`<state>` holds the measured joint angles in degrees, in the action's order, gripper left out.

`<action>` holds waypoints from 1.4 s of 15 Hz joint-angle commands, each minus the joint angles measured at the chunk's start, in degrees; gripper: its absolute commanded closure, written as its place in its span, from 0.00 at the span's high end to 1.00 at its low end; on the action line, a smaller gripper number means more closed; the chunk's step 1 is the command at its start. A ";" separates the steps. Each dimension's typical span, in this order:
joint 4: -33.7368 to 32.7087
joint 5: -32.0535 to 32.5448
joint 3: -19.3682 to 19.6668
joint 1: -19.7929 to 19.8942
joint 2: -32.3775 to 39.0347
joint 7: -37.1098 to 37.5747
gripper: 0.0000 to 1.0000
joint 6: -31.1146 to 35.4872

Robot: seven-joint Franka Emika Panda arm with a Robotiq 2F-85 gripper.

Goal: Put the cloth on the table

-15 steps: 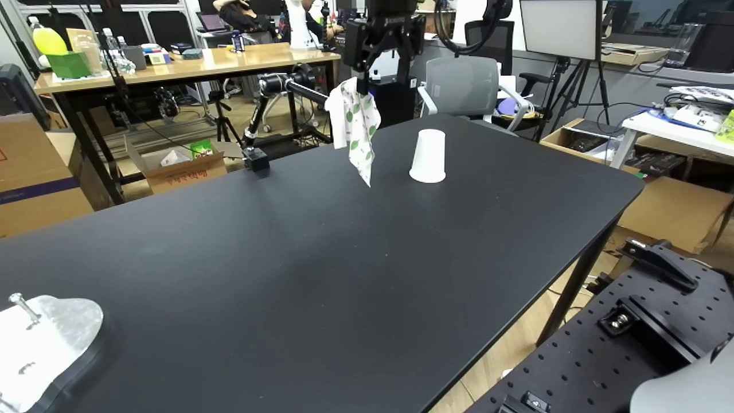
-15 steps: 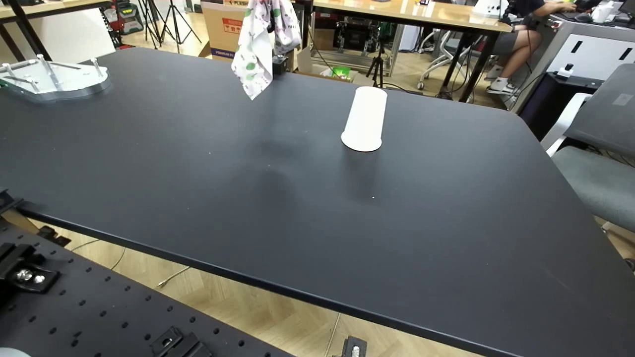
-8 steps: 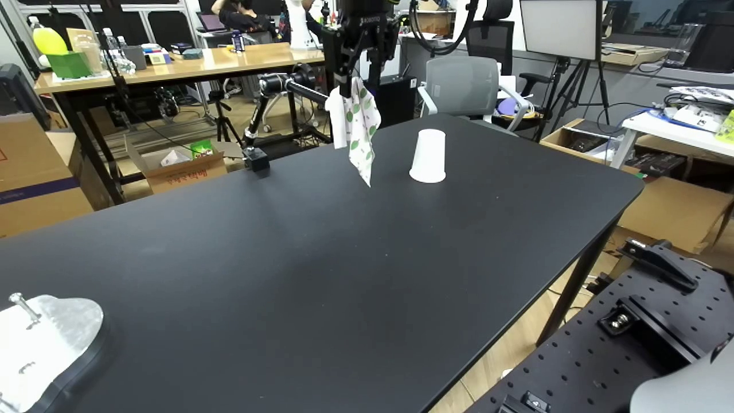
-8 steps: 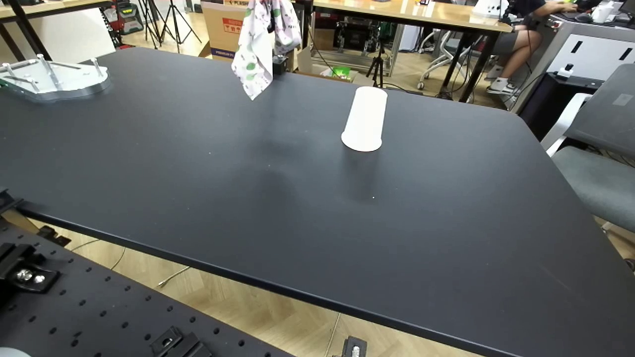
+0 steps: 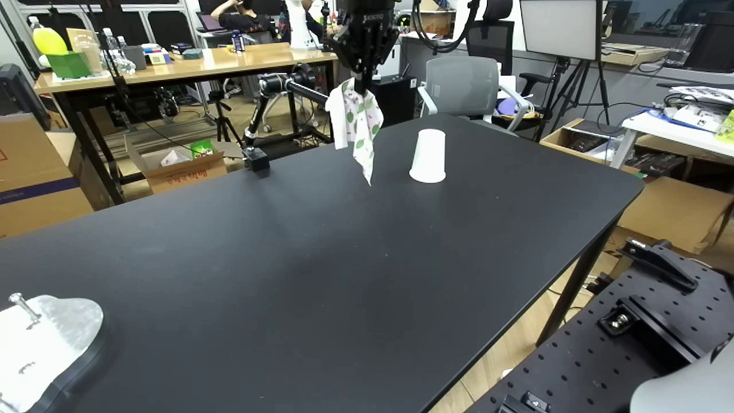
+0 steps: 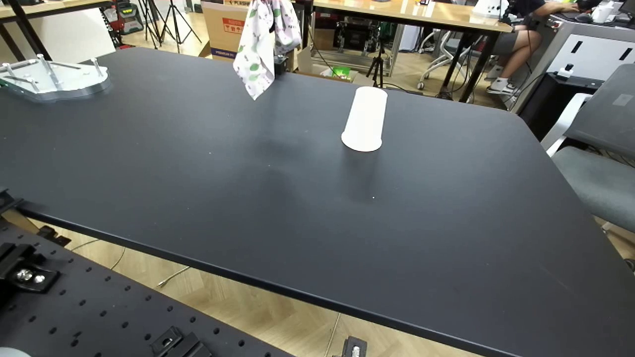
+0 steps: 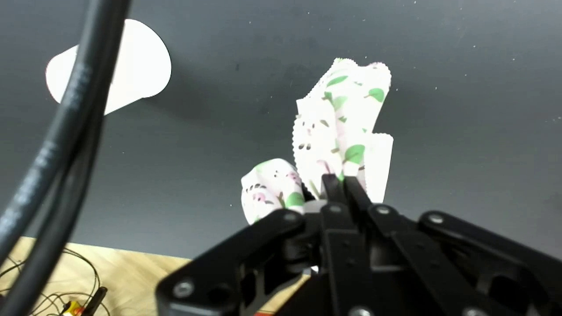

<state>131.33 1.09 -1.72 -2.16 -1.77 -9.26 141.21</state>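
Observation:
A white cloth (image 5: 364, 123) with green leaf prints hangs draped at the end of a black jointed stand (image 5: 307, 92) fixed by the table's far edge. Its lower tip hangs above the black table (image 5: 344, 258). My gripper (image 5: 361, 86) has come down from above, and its fingers pinch the upper part of the cloth. In the wrist view the two fingertips of the gripper (image 7: 342, 179) almost meet, with a fold of the cloth (image 7: 347, 118) between them. The cloth (image 6: 255, 57) shows at the top of an exterior view, where the gripper is out of frame.
An upside-down white paper cup (image 5: 429, 156) stands on the table near the cloth. A metal plate with upright pegs (image 6: 52, 77) sits at a table end. A grey chair (image 5: 464, 86) is beyond the table. A thick black cable (image 7: 57, 140) crosses the wrist view.
My gripper has shifted toward the cloth's stand, and its fingers have closed on the cloth from wide apart. The cloth has been drawn slightly together; the cup has not moved.

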 commanded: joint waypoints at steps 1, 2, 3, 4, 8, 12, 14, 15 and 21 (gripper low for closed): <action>-1.02 -0.55 0.42 0.47 -0.38 -0.33 0.01 -1.00; -0.98 -0.62 0.46 0.54 -0.53 -0.31 0.00 -1.07; -0.67 -0.65 0.56 0.69 -1.28 -0.04 0.00 -1.44; -0.08 -0.71 0.70 0.89 -2.39 0.13 0.00 -1.84; 1.71 -0.27 2.09 2.21 -7.52 1.13 0.00 -1.86; 1.25 1.09 4.28 4.94 -12.10 3.55 0.00 -0.58; 0.62 1.25 5.25 6.55 -13.08 5.04 0.00 0.05; 0.22 1.49 5.71 7.49 -12.91 6.04 0.00 0.28; -1.48 2.68 6.52 10.81 -8.23 11.74 0.00 1.66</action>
<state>131.72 2.47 4.58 8.11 -13.16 -2.11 142.45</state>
